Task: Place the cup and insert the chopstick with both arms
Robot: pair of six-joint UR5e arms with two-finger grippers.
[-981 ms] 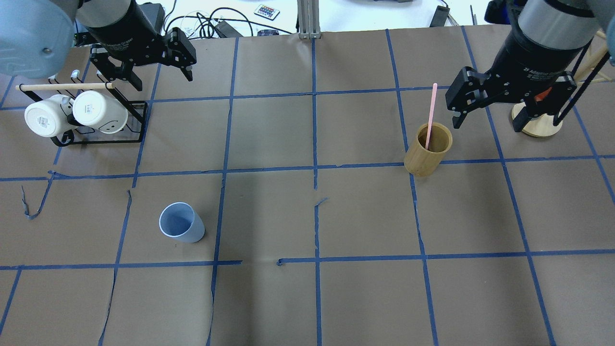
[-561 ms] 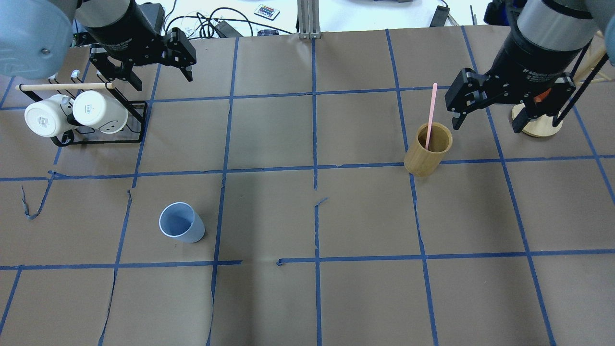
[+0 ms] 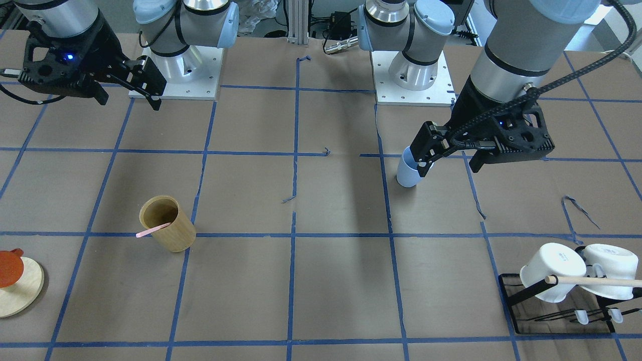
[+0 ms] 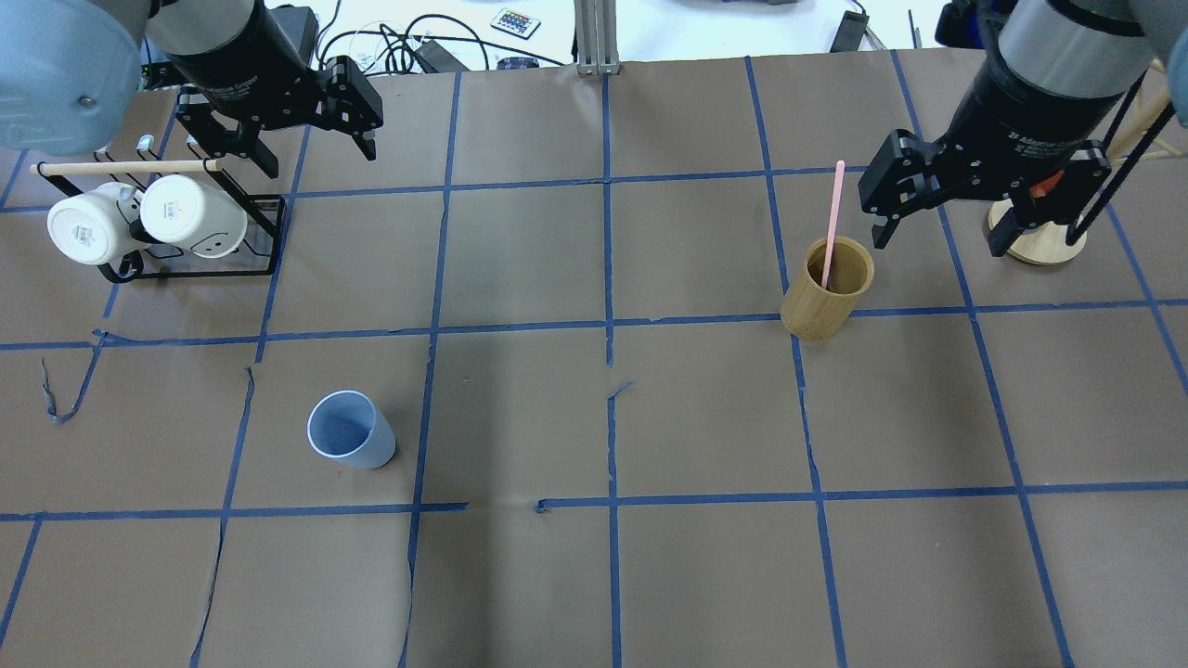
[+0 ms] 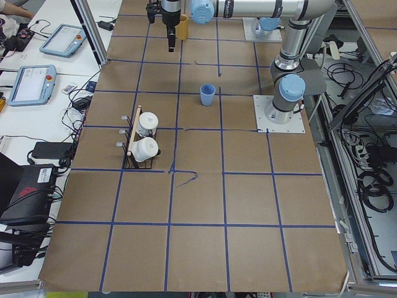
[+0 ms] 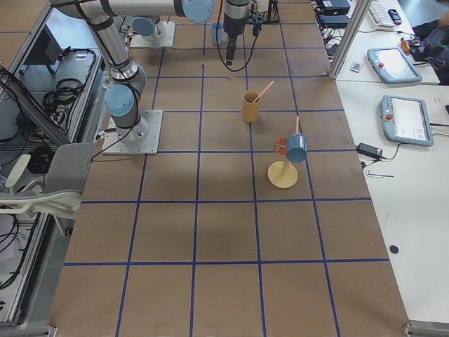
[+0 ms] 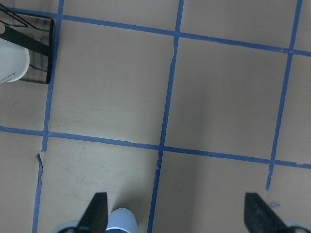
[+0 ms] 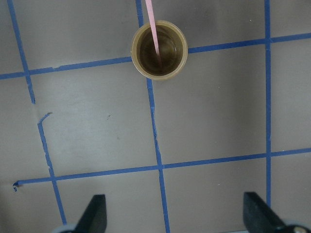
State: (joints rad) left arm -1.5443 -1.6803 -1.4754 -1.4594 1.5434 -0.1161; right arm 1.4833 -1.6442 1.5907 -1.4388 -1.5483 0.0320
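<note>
The light blue cup (image 4: 351,430) stands upright on the brown paper at the near left; it also shows in the front view (image 3: 407,174) and at the bottom edge of the left wrist view (image 7: 121,221). The pink chopstick (image 4: 833,218) leans inside the tan bamboo cup (image 4: 826,289), and the right wrist view (image 8: 154,29) shows it from above. My left gripper (image 4: 316,148) is open and empty, high over the far left beside the mug rack. My right gripper (image 4: 937,239) is open and empty, just right of the bamboo cup.
A black rack (image 4: 264,237) at the far left holds two white mugs (image 4: 190,218) under a wooden dowel (image 4: 125,168). A round wooden stand (image 4: 1035,243) sits at the far right, with a blue mug (image 6: 296,147) hanging on it. Blue tape lines grid the paper.
My left gripper has shifted very slightly toward the near side. The right gripper, the cup and the chopstick stay where they were.
</note>
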